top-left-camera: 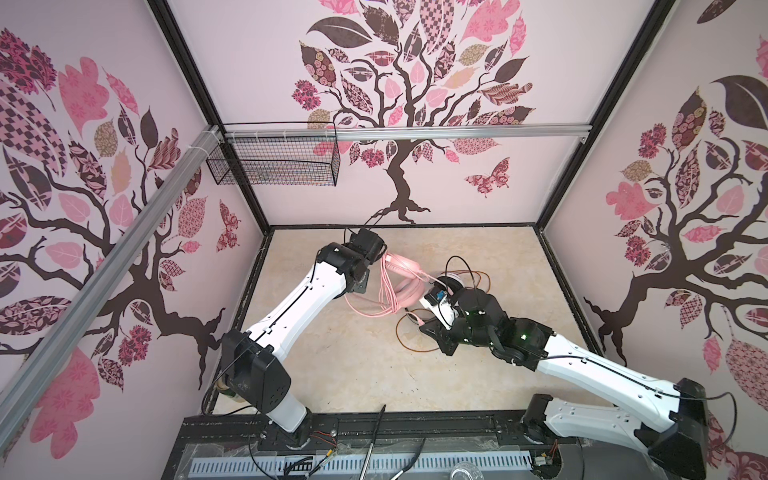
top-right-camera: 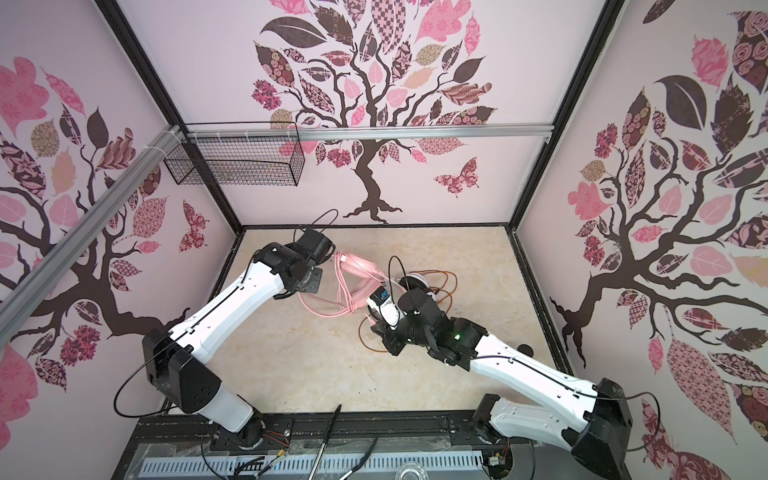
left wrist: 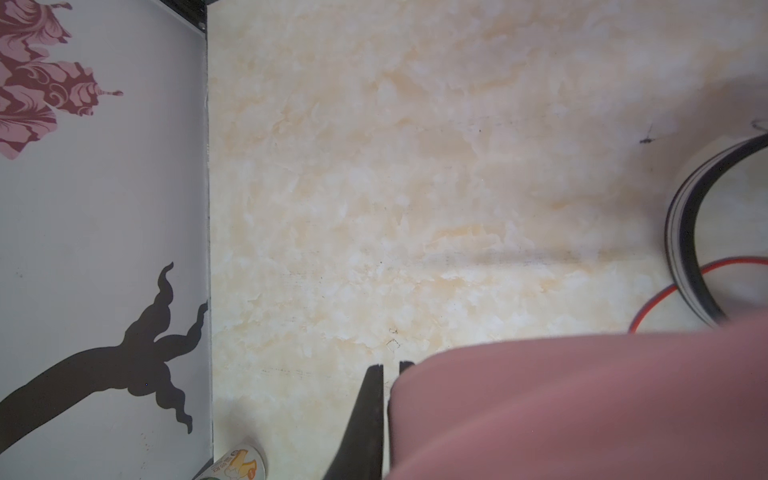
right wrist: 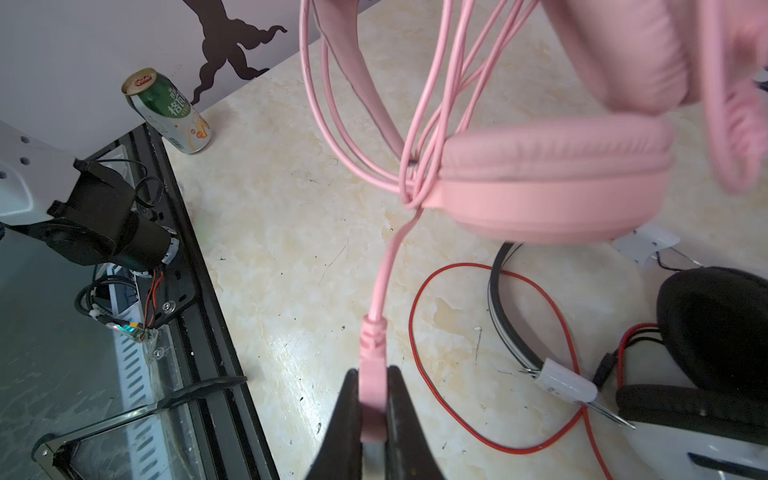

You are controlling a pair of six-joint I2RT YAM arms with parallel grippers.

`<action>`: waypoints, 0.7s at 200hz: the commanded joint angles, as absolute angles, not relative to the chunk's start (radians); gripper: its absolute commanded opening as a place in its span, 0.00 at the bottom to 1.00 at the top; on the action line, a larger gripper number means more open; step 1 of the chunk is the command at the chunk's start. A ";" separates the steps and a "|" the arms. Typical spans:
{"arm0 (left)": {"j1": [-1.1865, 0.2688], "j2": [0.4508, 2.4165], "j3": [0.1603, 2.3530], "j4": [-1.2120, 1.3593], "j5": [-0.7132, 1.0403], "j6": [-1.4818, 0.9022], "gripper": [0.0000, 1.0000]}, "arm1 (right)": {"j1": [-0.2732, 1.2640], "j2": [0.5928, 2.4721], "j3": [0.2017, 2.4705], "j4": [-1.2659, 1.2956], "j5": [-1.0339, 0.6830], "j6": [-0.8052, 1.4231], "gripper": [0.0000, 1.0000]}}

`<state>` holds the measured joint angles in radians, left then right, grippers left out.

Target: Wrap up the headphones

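— Where's the pink headset (top-left-camera: 409, 287)?

— Mid-table, held up between the two arms, with its cups hanging over the table (top-left-camera: 332, 365).

— Who has it?

— The left gripper (left wrist: 390, 368) meets its band on the side toward the back wall. The fingers are closed and the tips nearly touch, with blurred pink pressed against one of them (the bite itself is hidden in that wrist view).

— And the right gripper (right wrist: 372, 372)?

— Clamped on the pink plug (right wrist: 371, 336), a finger tight on either side. From the plug the cord (right wrist: 390, 257) runs up to an ear cup (right wrist: 552, 183), where several loops of it gather and hang.

— The other headset (right wrist: 715, 328)?

— It lies on the table just beside the pink one, partly under the right wrist in both top views. It has black pads and a white-and-black band. Its red cord (right wrist: 415, 332) sprawls in loose loops on the table, and neither gripper touches it.

— Anything else?

— A green can (right wrist: 170, 112) by the wall, near the left arm's base and well apart from the headsets.
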<state>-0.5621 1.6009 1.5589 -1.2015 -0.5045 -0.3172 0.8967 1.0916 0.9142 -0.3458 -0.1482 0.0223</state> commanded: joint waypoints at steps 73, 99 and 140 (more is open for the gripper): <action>-0.645 1.570 1.388 -1.172 -0.252 -0.304 0.00 | 0.904 1.297 1.164 -0.540 -0.178 -0.096 0.08; -0.652 1.567 1.353 -1.182 -0.175 -0.295 0.00 | 0.904 1.320 1.181 -0.544 -0.178 -0.115 0.11; -0.655 1.588 1.329 -1.205 -0.019 -0.282 0.00 | 0.905 1.380 1.198 -0.569 -0.180 -0.140 0.13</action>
<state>-0.6468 1.6005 1.3457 -1.2026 -0.1719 -0.2989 0.9024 1.3289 1.1362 -0.5674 -0.1768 -0.1116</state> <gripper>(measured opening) 0.087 0.127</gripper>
